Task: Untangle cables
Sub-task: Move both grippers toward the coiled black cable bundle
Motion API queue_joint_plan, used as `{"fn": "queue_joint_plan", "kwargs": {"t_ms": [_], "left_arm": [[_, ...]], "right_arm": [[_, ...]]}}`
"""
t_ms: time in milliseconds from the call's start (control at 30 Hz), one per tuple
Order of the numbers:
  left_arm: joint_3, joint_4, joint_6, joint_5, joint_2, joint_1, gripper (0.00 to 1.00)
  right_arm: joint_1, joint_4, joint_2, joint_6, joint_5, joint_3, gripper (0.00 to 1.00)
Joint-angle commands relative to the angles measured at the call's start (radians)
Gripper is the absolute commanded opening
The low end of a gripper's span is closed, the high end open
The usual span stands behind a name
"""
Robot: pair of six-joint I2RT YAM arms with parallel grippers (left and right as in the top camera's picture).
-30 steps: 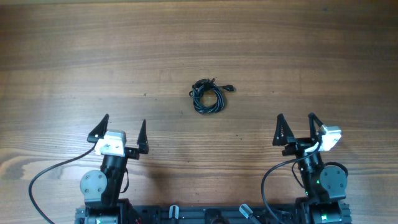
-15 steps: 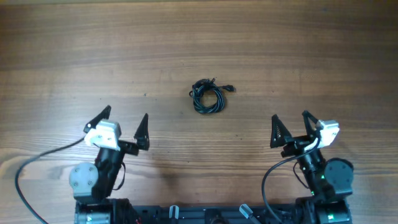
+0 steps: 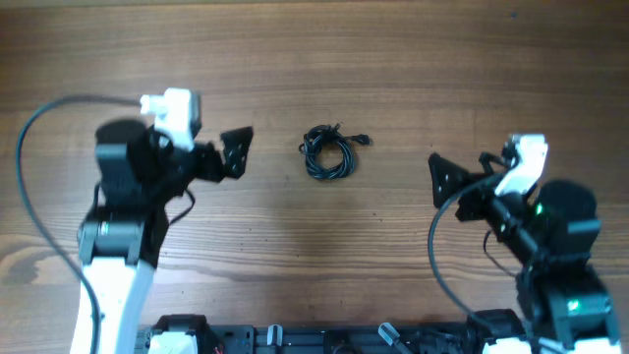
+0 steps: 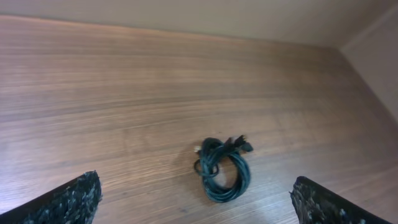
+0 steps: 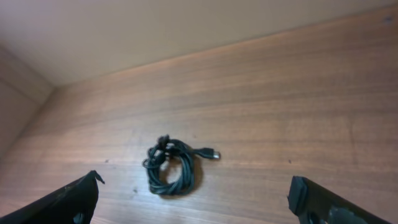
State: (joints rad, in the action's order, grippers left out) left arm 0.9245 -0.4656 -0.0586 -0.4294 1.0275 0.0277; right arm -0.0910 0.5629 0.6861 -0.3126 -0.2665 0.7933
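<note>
The cables [image 3: 329, 154] are thin black cords wound in one small coil, with a plug end sticking out to the right, lying on the wooden table [image 3: 413, 59]. My left gripper [image 3: 236, 153] is open and empty, left of the coil and pointing at it. My right gripper [image 3: 460, 177] is open and empty, right of the coil and a little nearer the front. In the left wrist view the cables [image 4: 224, 169] lie ahead between the open fingers [image 4: 196, 190]. In the right wrist view the cables [image 5: 171, 168] lie ahead, left of centre, between the open fingers [image 5: 194, 184].
The thick black arm wires loop beside each arm, one at the left [image 3: 34, 128] and one at the right [image 3: 434, 256]. The arm bases and a black rail [image 3: 324, 339] sit at the front edge. A pale wall [image 5: 155, 31] borders the table's far side.
Both arms have lifted from the front edge and reached toward the coil. The left gripper moved far forward to the coil's left; the right moved forward less. The coil has not moved.
</note>
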Motion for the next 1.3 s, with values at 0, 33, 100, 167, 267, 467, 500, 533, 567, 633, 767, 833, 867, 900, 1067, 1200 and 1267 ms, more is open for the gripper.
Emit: {"fn": "queue_joint_plan", "kwargs": {"t_ms": [0, 33, 100, 167, 267, 467, 500, 533, 567, 633, 767, 833, 867, 900, 1067, 1200, 1267], "left_arm": [[0.096, -0.019, -0.01, -0.024, 0.125, 0.064, 1.0], [0.095, -0.019, -0.01, -0.023, 0.143, 0.072, 1.0], [0.095, -0.019, -0.031, -0.061, 0.182, 0.082, 1.0], [0.095, -0.039, -0.073, -0.095, 0.204, 0.087, 1.0], [0.095, -0.071, -0.079, -0.097, 0.222, 0.087, 1.0], [0.095, -0.071, -0.051, -0.083, 0.311, 0.114, 1.0], [0.095, -0.069, -0.059, -0.071, 0.336, 0.128, 1.0], [0.095, -0.063, -0.073, -0.051, 0.362, 0.146, 1.0], [0.095, -0.053, -0.095, -0.019, 0.39, 0.165, 1.0], [0.095, -0.006, -0.19, 0.093, 0.461, 0.224, 0.95], [0.095, 0.079, -0.396, 0.272, 0.562, 0.328, 0.85], [0.095, 0.092, -0.507, 0.353, 0.599, 0.369, 0.82], [0.095, 0.093, -0.574, 0.402, 0.62, 0.39, 0.8], [0.095, 0.093, -0.642, 0.453, 0.643, 0.412, 0.8], [0.095, 0.105, -0.79, 0.552, 0.71, 0.463, 0.79], [0.095, 0.126, -0.828, 0.57, 0.719, 0.463, 0.4], [0.095, 0.161, -0.898, 0.584, 0.722, 0.463, 0.34]], "right_arm": [[0.005, 0.086, 0.138, 0.0, -0.076, 0.169, 1.0], [0.005, 0.103, 0.169, -0.001, -0.093, 0.201, 1.0], [0.005, 0.098, 0.227, -0.002, -0.134, 0.246, 1.0], [0.005, 0.052, 0.275, -0.008, -0.164, 0.259, 1.0], [0.005, 0.025, 0.329, -0.117, -0.188, 0.259, 1.0], [0.005, 0.019, 0.414, -0.159, -0.188, 0.259, 1.0], [0.005, 0.026, 0.431, -0.158, -0.187, 0.259, 1.0], [0.005, 0.031, 0.443, -0.158, -0.188, 0.259, 0.99], [0.005, 0.037, 0.455, -0.158, -0.187, 0.259, 0.99], [0.005, 0.05, 0.487, -0.157, -0.183, 0.259, 0.98], [0.005, 0.053, 0.529, -0.132, -0.183, 0.259, 0.96], [0.005, 0.055, 0.544, -0.132, -0.18, 0.259, 0.96], [0.005, 0.055, 0.549, -0.132, -0.179, 0.259, 0.95], [0.005, 0.055, 0.558, -0.132, -0.179, 0.259, 0.95], [0.005, 0.053, 0.578, -0.132, -0.171, 0.259, 0.95], [0.005, 0.052, 0.582, -0.133, -0.164, 0.259, 0.96], [0.005, 0.054, 0.584, -0.132, -0.149, 0.259, 0.95]]}}
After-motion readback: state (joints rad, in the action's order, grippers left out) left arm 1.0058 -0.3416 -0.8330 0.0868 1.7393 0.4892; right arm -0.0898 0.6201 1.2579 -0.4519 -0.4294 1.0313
